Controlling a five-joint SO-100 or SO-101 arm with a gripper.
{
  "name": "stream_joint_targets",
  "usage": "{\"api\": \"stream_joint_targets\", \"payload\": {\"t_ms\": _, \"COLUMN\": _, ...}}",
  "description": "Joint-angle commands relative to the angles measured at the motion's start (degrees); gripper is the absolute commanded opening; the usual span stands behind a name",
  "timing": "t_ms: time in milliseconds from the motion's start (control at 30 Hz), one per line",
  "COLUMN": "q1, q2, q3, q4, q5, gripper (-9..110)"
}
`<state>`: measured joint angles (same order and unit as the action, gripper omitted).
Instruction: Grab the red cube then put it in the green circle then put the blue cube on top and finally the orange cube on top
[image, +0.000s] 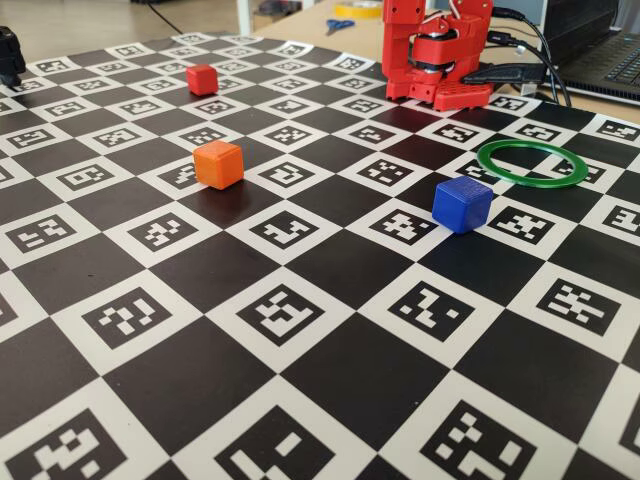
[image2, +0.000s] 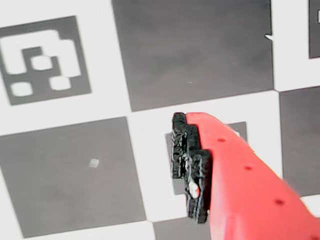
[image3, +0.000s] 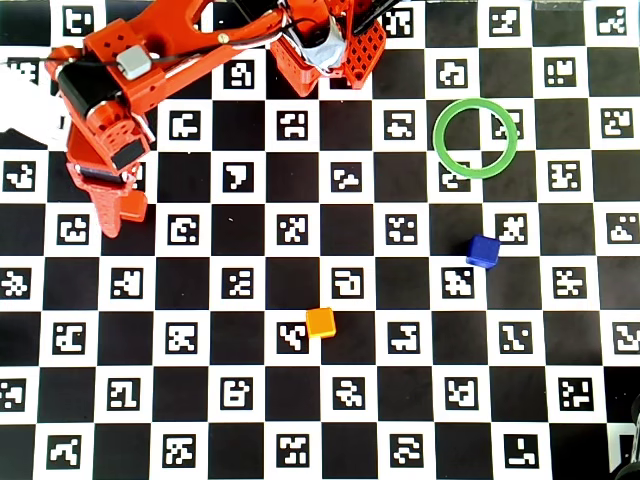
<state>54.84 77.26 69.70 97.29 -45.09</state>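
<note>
The red cube stands alone at the far left of the checkered board, with no gripper beside it in the fixed view. From overhead it shows right beside my gripper, which hangs over the board's left part. In the wrist view my gripper is empty, its black pads together, over bare squares; no cube shows there. The orange cube sits mid-board. The blue cube sits right of it. The green circle lies flat and empty behind the blue cube.
The arm's red base stands at the board's far edge, and the arm rises out of the fixed view. A laptop and cables lie behind the board. A black object sits at the far left.
</note>
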Motion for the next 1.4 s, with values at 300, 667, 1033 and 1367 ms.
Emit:
{"api": "stream_joint_targets", "payload": {"t_ms": 300, "q1": 2.02, "q2": -0.79, "q3": 11.78, "q4": -15.64, "q5": -2.90, "gripper": 46}}
{"api": "stream_joint_targets", "payload": {"t_ms": 667, "q1": 3.08, "q2": -4.92, "q3": 14.33, "q4": -22.85, "q5": -2.64, "gripper": 46}}
{"api": "stream_joint_targets", "payload": {"t_ms": 1033, "q1": 2.20, "q2": -6.33, "q3": 17.23, "q4": -26.72, "q5": -1.85, "gripper": 45}}
{"api": "stream_joint_targets", "payload": {"t_ms": 1367, "q1": 1.58, "q2": -7.38, "q3": 17.84, "q4": -29.71, "q5": -0.88, "gripper": 44}}
